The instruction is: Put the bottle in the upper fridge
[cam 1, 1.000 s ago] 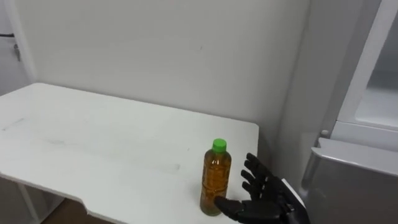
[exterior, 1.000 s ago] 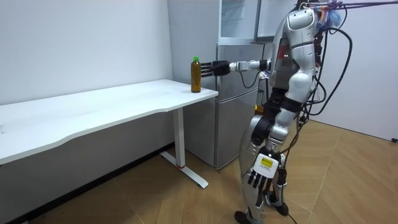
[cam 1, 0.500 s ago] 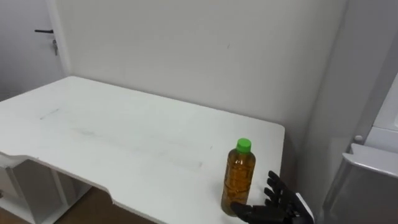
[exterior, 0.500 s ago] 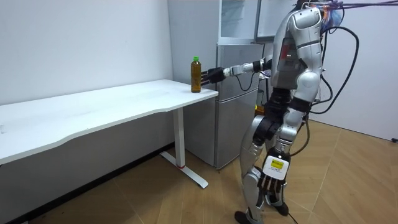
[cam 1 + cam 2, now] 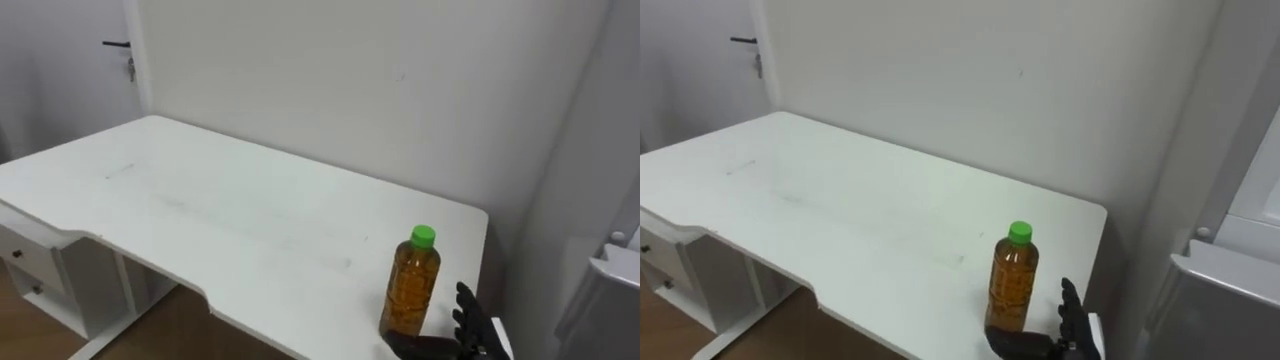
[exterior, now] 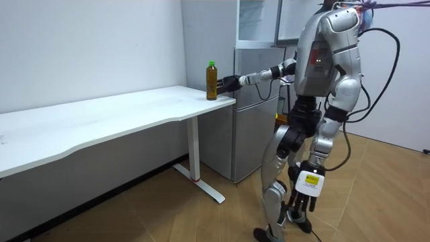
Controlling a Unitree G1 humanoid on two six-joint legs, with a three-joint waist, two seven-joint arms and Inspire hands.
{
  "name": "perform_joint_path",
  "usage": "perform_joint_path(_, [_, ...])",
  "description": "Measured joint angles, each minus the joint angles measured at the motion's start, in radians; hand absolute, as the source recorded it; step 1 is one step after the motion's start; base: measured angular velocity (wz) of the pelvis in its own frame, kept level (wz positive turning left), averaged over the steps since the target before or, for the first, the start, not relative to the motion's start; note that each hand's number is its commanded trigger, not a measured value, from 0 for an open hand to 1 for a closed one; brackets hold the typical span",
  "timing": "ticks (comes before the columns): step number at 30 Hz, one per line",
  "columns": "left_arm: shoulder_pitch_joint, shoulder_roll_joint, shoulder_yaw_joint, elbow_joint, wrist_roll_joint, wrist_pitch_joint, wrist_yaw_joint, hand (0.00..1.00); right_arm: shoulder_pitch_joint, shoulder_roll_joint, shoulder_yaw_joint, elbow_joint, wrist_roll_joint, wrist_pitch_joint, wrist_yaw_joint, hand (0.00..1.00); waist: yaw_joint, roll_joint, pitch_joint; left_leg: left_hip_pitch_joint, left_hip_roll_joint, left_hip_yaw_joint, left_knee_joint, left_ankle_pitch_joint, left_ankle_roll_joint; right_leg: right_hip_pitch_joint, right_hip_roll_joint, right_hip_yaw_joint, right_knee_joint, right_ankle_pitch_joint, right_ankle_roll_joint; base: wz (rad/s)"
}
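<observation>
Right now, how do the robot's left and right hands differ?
Place: the right hand is out at the table, right beside the bottle; the left hand hangs low by the leg, away from the table.
Pose: the right hand's fingers are spread, its thumb by the bottle's base; the left hand's fingers point down at the floor.
Shared: both are open, and neither holds the bottle, which stands upright on the table.

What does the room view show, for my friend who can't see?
A humanoid robot stands by a long white table, its right robot hand held out beside a clear plastic bottle of amber drink with a green cap on the table's corner. Its left robot hand hangs by its leg; a grey fridge stands beside the table.
</observation>
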Motion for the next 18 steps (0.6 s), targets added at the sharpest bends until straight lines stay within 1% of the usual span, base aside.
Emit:
perform_joint_path(2, [0.01, 0.0, -0.003, -0.015, -0.003, 0.0, 0.001, 0.0, 0.0, 0.0, 0.001, 0.018, -0.03, -0.002, -0.021, 0.0, 0.003, -0.003, -0.0017, -0.005, -0.003, -0.011, 0.002, 0.003, -0.001, 0.0, 0.0, -0.013, 0.0, 0.0, 0.0, 0.17])
perform_joint_path(5, [0.014, 0.005, -0.016, -0.013, -0.021, 0.005, 0.006, 0.0, 0.0, 0.0, 0.002, 0.025, -0.06, -0.003, -0.032, 0.0, 0.006, -0.001, -0.0012, -0.006, -0.007, -0.027, 0.001, 0.006, -0.002, 0.0, -0.001, -0.031, 0.0, 0.0, 0.0, 0.16])
perform_joint_path(9, [0.018, 0.007, -0.022, -0.012, -0.054, 0.005, 0.018, 0.0, -0.001, -0.002, 0.008, 0.024, -0.062, -0.003, -0.056, 0.0, 0.014, -0.001, -0.0017, -0.01, -0.011, -0.036, 0.0, 0.01, -0.003, 0.001, -0.001, -0.037, -0.001, 0.0, 0.001, 0.06])
perform_joint_path(11, [0.027, 0.01, -0.026, -0.013, -0.062, 0.004, 0.018, 0.0, -0.005, -0.002, 0.022, 0.024, -0.062, -0.003, -0.066, 0.0, 0.014, -0.004, -0.0033, -0.01, -0.011, -0.037, -0.002, 0.012, -0.003, 0.001, -0.002, -0.038, -0.001, 0.0, 0.001, 0.0])
perform_joint_path(13, [0.034, 0.017, -0.038, -0.013, -0.085, 0.004, 0.018, 0.0, -0.007, -0.005, 0.039, 0.016, -0.062, -0.003, -0.079, 0.0, 0.015, -0.007, -0.0042, -0.01, -0.012, -0.036, -0.004, 0.013, -0.002, 0.0, -0.003, -0.036, -0.001, -0.001, 0.001, 0.0])
perform_joint_path(15, [0.039, 0.028, -0.039, -0.011, -0.1, 0.004, 0.016, 0.0, -0.008, -0.006, 0.063, 0.003, -0.062, -0.005, -0.096, 0.0, 0.015, -0.022, -0.0091, -0.011, -0.012, -0.036, -0.013, 0.019, -0.002, 0.0, -0.003, -0.035, -0.001, -0.001, 0.001, 0.0])
perform_joint_path(17, [0.044, 0.034, -0.039, -0.007, -0.1, 0.001, 0.01, 0.0, -0.015, -0.007, 0.076, 0.003, -0.061, -0.005, -0.099, 0.0, 0.015, -0.029, -0.0103, -0.008, -0.012, -0.036, -0.014, 0.019, -0.002, 0.004, -0.003, -0.034, -0.001, -0.001, 0.001, 0.0])
perform_joint_path(18, [0.044, 0.038, -0.039, -0.004, -0.1, -0.001, 0.004, 0.0, -0.02, -0.009, 0.076, 0.003, -0.058, -0.006, -0.1, 0.0, 0.015, -0.031, -0.0091, -0.008, -0.012, -0.037, -0.014, 0.019, -0.002, 0.005, -0.003, -0.035, -0.001, -0.001, 0.001, 0.0])
